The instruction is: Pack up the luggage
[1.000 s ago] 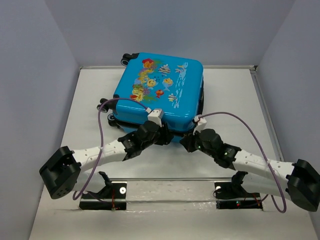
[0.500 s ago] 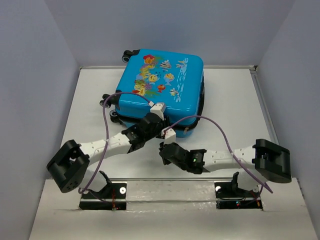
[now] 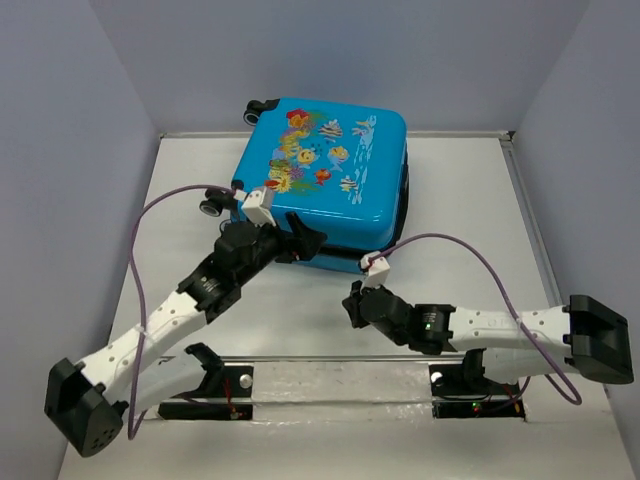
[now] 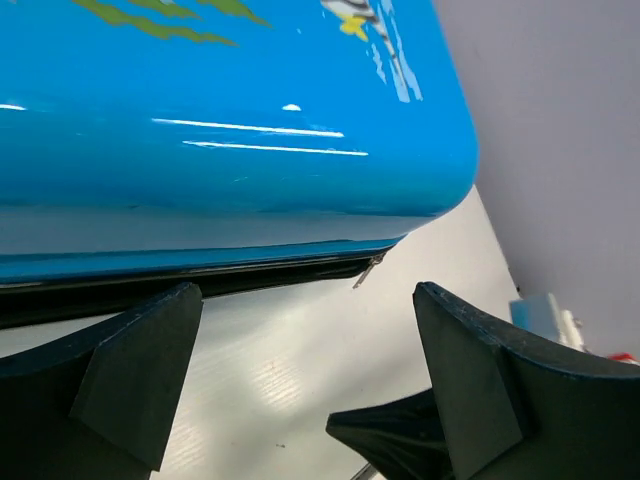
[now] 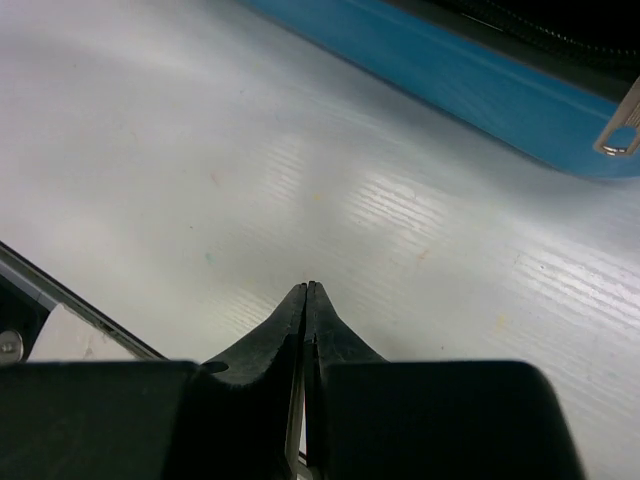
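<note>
The luggage [image 3: 325, 180] lies flat at the far middle of the worktop [image 3: 470, 200], fish side up. Its wheels are at its left end, so its long way seems to run left to right. The left end effector [image 3: 312, 243] has its fingers wide apart and holds nothing; it sits right at the near side of the luggage by the dark zipper seam, so this arm is nearer. The right end effector [image 3: 352, 305] is pressed together and holds nothing, low and just off the luggage's near right corner, with bare worktop around it.
</note>
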{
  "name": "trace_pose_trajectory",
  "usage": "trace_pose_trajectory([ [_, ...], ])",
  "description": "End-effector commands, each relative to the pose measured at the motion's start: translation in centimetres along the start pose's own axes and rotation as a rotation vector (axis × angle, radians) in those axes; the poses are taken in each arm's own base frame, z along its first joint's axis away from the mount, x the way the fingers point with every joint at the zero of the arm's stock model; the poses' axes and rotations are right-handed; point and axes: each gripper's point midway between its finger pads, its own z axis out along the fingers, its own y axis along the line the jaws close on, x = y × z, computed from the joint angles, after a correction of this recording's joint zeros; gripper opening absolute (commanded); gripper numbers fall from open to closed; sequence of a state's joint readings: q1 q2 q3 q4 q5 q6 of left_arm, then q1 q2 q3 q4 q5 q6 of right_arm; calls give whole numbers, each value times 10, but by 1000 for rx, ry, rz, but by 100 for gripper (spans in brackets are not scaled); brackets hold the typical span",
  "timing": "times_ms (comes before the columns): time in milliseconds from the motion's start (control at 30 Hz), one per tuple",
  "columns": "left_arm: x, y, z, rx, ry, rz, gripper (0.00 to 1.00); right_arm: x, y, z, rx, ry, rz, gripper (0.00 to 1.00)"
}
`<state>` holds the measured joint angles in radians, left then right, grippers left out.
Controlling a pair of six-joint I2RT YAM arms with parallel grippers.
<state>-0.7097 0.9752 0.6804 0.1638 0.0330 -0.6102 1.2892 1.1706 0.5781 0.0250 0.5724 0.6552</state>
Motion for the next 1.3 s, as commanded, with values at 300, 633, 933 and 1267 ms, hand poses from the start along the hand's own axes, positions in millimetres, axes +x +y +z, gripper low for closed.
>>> trace_pose_trajectory([
  [300,-103,75,-87,-272,-209,-7,99,-12,-9,-17,-11,-52,61,8],
  [633,-155,170,-82,-382,-325,-240,99,-10,-22,-34,-11,-40,84,14],
  [933,-180,194,-49,-324,-362,-336,99,-9,-19,-29,-2,-27,56,15],
  [1267,-183,208,-26,-243,-406,-454,99,-28,-27,-30,66,-93,66,38],
])
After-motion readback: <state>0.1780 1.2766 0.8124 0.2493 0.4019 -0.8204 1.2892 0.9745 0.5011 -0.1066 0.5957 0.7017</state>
